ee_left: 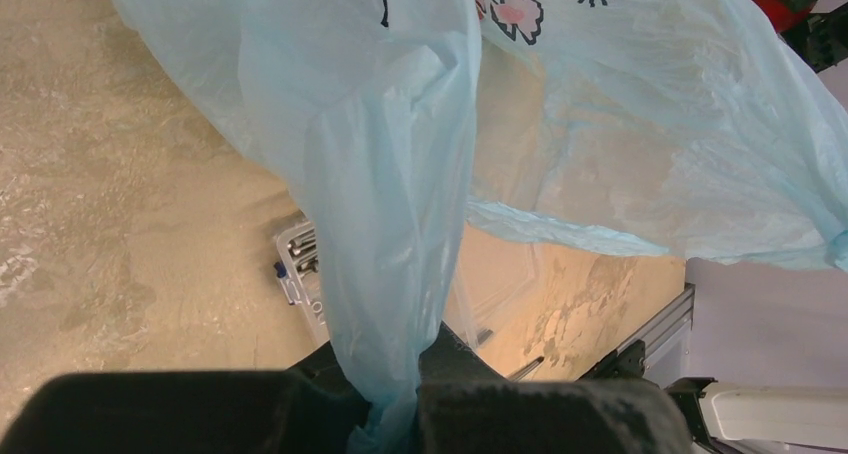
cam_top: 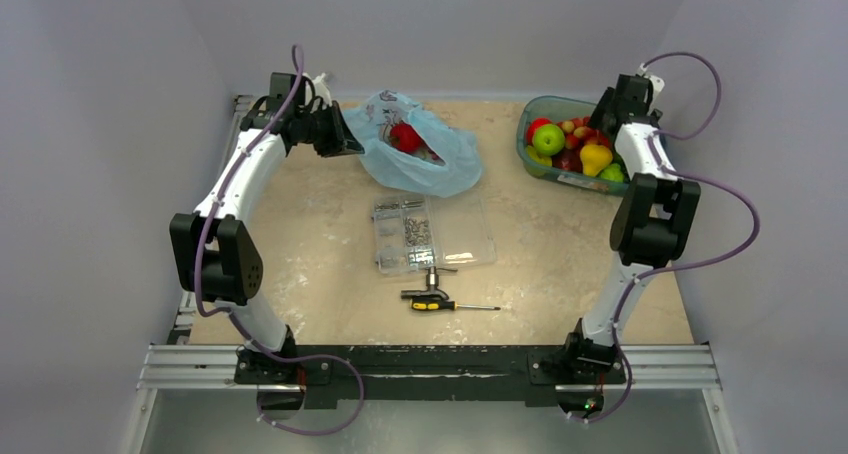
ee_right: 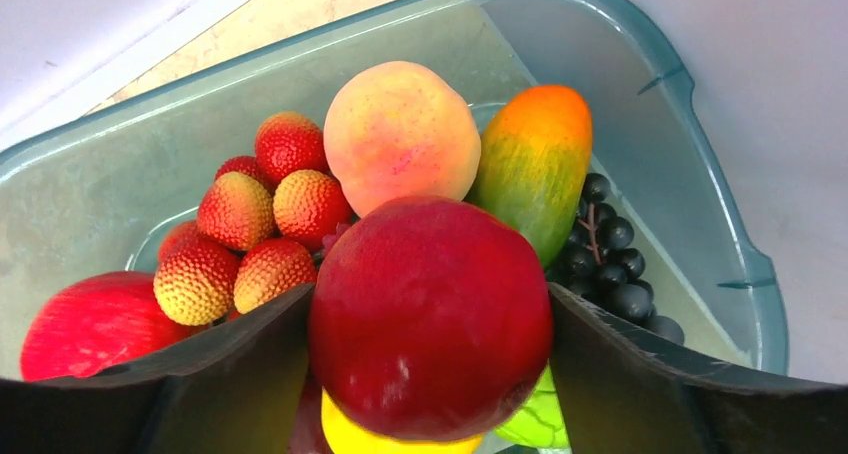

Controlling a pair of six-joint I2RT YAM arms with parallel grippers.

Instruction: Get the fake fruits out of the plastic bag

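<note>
The light blue plastic bag (cam_top: 420,154) lies at the back of the table with a red fruit (cam_top: 404,137) showing in its mouth. My left gripper (cam_top: 338,137) is shut on a bunched strip of the bag (ee_left: 400,174), which rises from between the jaws (ee_left: 395,414). My right gripper (ee_right: 430,304) hangs over the teal tub (ee_right: 700,174) and is open, with a dark red round fruit (ee_right: 430,334) between its fingers. That fruit sits just above the pile of fake fruits in the tub.
The tub (cam_top: 527,154) at the back right holds a peach (ee_right: 400,134), a mango (ee_right: 535,164), lychees (ee_right: 250,224) and dark grapes (ee_right: 610,264). A clear compartment box of screws (cam_top: 430,234) and a screwdriver (cam_top: 440,304) lie mid-table.
</note>
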